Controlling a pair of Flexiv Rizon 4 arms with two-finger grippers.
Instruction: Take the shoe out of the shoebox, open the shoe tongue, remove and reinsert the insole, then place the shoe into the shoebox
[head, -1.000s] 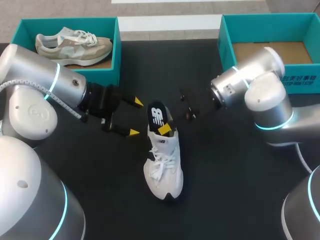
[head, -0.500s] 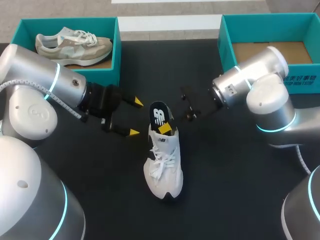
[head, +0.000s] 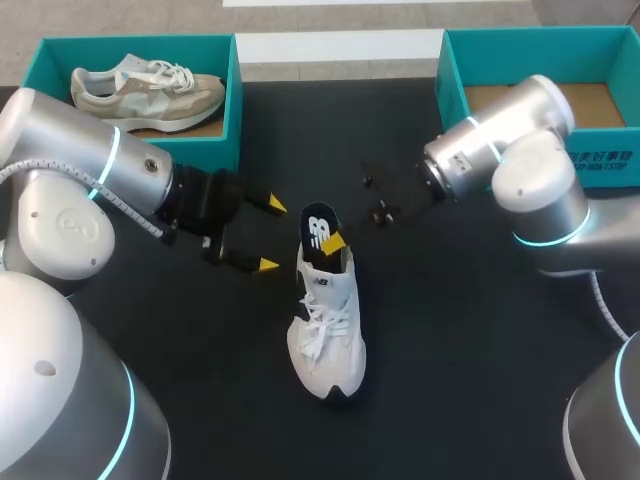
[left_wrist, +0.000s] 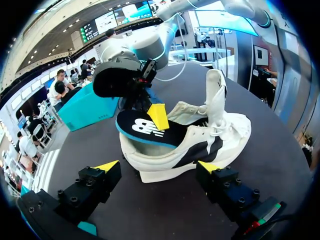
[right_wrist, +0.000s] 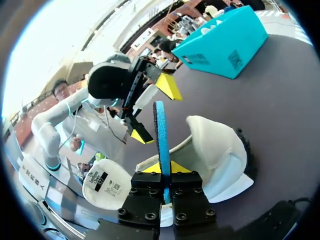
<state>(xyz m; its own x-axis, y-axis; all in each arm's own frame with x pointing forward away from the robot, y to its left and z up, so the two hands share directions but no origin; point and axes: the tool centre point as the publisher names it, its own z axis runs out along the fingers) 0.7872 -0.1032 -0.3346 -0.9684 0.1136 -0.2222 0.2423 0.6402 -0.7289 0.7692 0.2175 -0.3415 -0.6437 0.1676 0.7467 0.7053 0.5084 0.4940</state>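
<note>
A white shoe (head: 326, 325) lies mid-table with its toe toward the front edge. Its dark insole (head: 318, 230), with a white logo, sticks up out of the heel opening. My right gripper (head: 333, 243) comes in from the right and is shut on the insole's raised end. In the right wrist view the insole (right_wrist: 161, 135) shows edge-on, pinched at my right gripper (right_wrist: 165, 170), with the shoe (right_wrist: 217, 155) just beyond. My left gripper (head: 271, 234) stands open just left of the heel. In the left wrist view the shoe (left_wrist: 200, 145) lies just ahead of my left gripper (left_wrist: 158, 167).
A teal shoebox (head: 232, 100) at the back left holds a beige shoe (head: 150, 88). A second teal shoebox (head: 448, 90) at the back right shows only its cardboard floor. The dark tabletop stretches around the white shoe.
My right arm's wrist has swung toward the back of the table, and its yellow tip sits a little higher on the insole. The left arm and the shoe have stayed put.
</note>
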